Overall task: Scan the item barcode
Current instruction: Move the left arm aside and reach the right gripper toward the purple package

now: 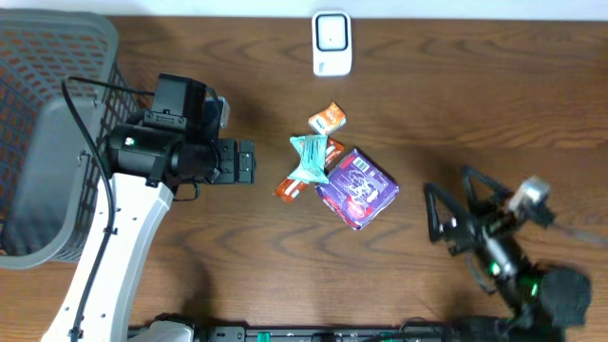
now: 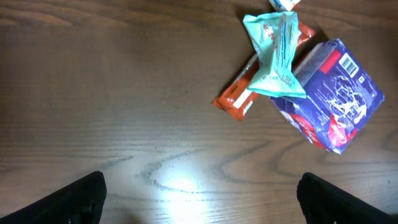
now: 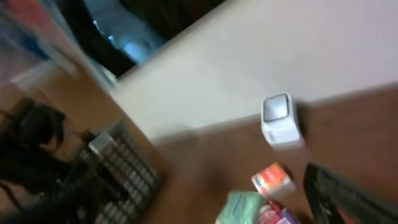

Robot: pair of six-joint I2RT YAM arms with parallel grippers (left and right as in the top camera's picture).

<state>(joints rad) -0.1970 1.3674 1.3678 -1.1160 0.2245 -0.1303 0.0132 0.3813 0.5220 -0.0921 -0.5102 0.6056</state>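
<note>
A small pile of items lies mid-table: a purple box (image 1: 357, 187), a teal packet (image 1: 310, 157) over an orange-red bar (image 1: 293, 185), and a small orange packet (image 1: 327, 118). In the left wrist view the purple box (image 2: 333, 102) shows a barcode (image 2: 350, 64) on its upper face, next to the teal packet (image 2: 277, 53). The white scanner (image 1: 332, 43) stands at the far edge. My left gripper (image 1: 249, 161) is open and empty, left of the pile. To the pile's right, my right gripper (image 1: 448, 198) also hangs open and empty, with one finger (image 3: 342, 193) showing in its blurred wrist view.
A grey mesh basket (image 1: 38, 218) fills the left end of the table, beside the left arm. The right wrist view shows the scanner (image 3: 280, 118), the orange packet (image 3: 272, 178) and the basket (image 3: 118, 168) in blur.
</note>
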